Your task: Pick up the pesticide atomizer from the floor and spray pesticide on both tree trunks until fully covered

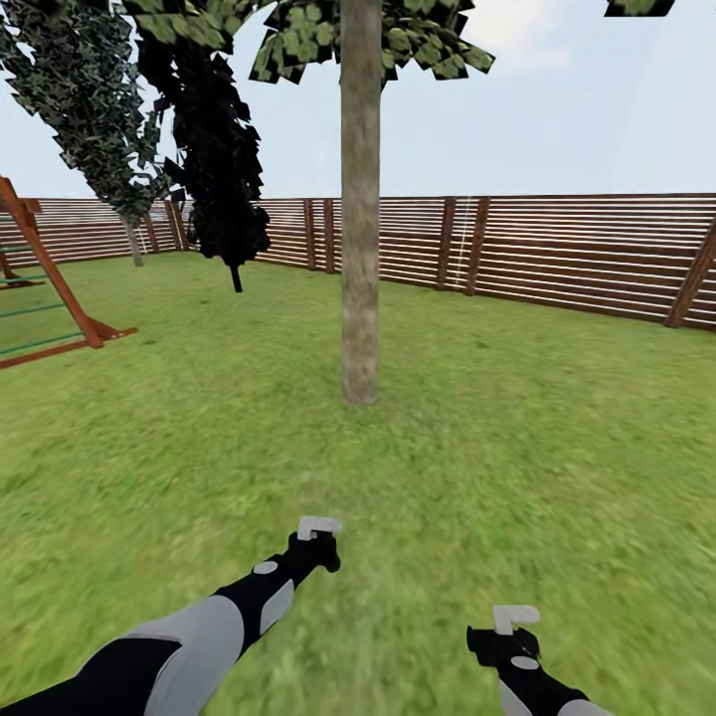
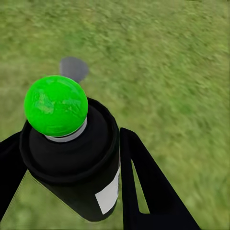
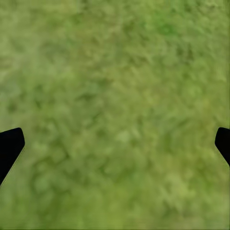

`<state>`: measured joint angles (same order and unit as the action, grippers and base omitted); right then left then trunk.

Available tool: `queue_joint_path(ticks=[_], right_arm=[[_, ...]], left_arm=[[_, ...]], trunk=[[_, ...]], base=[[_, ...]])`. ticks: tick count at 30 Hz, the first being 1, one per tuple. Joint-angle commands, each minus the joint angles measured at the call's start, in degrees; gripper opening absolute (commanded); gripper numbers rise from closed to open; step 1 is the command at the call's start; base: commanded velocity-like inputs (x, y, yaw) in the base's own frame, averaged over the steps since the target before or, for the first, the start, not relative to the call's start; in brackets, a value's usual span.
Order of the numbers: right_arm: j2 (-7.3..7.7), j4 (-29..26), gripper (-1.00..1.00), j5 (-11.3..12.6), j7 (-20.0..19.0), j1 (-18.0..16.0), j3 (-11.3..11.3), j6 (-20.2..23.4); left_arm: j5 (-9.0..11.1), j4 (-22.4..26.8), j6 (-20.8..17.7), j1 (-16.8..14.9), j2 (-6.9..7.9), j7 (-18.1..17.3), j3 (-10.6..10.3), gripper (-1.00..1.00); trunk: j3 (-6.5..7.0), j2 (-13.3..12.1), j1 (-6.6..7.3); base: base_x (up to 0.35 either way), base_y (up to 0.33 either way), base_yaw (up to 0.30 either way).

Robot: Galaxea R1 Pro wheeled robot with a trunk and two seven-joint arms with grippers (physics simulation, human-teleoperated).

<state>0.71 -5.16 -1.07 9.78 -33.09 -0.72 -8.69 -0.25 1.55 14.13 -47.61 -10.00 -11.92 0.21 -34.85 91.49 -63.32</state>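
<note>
Head view: tree trunk [image 1: 360, 199] upright at frame centre on lawn [image 1: 517, 438]; slatted fence [image 1: 557, 249] across the back; playset frame [image 1: 40, 288] at left edge. Left tool [image 1: 316, 542] lower centre, right tool [image 1: 512, 636] lower right.

Left wrist view: pesticide atomizer [image 2: 79, 158], black with green cap, clamped between dark fingers [image 2: 148, 187], lower left.

Right wrist view: fingers [image 3: 9, 146] spread wide at frame edges, over grass.

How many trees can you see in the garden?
3. A tall tree with a straight grey-brown bare trunk stands in the middle of the lawn. A dark narrow tree and a leaning leafy green one stand by the brown slatted fence. More may be hidden.
</note>
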Motion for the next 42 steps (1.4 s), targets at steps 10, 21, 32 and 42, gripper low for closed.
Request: queue_joint_path(ticks=[10,21,32,42], right_arm=[[0.0,0.06,1.0,-0.16,0.16,-0.04,-0.07,-0.17],[-0.91,1.01,1.0,-0.24,0.15,-0.04,-0.07,-0.18],[-1.59,1.11,1.0,0.01,0.15,-0.04,-0.07,-0.28],[-1.67,1.11,1.0,-0.03,0.15,-0.04,-0.07,-0.28]], left_arm=[[-0.01,-0.06,0.19,-0.05,0.0,-0.12,0.11,-1.0],[-0.01,-0.06,0.19,-0.05,0.0,-0.12,0.05,-1.0],[-0.01,-0.06,0.19,-0.05,0.0,-0.12,0.05,-1.0],[-0.01,-0.06,0.19,-0.04,0.0,-0.06,0.06,-1.0]], trunk=[[-0.06,0.02,-0.03],[-0.06,0.02,-0.03],[-0.06,0.02,-0.03],[-0.12,0.02,-0.03]], base=[[0.35,0.0,0.0],[0.35,0.0,0.0],[0.35,0.0,-0.002],[0.35,0.0,-0.102]])
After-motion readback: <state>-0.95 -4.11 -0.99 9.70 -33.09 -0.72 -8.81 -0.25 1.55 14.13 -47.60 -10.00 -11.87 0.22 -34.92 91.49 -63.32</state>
